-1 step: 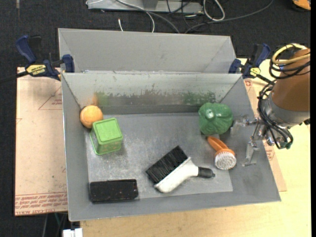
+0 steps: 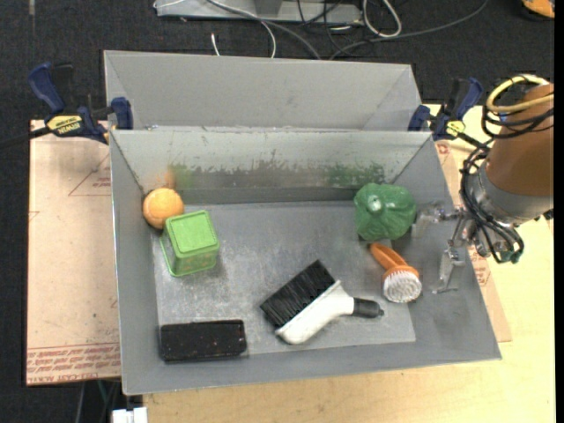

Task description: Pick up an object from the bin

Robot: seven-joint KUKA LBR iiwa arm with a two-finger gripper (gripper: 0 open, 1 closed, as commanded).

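My gripper (image 2: 441, 245) hangs over the bin's right wall, its fingers apart with nothing between them. Just left of it lies a small brush with an orange handle and a round white head (image 2: 396, 273). A green lumpy soft thing (image 2: 384, 211) rests behind that brush, near the back right corner. Further left, a black-bristled brush with a white handle (image 2: 313, 305) lies on the floor at the front middle.
A green square cup (image 2: 190, 242) and an orange ball (image 2: 162, 207) sit at the left side. A black rectangular block (image 2: 203, 340) lies in the front left corner. The arm with its orange cover and cables stands outside the bin's right rim.
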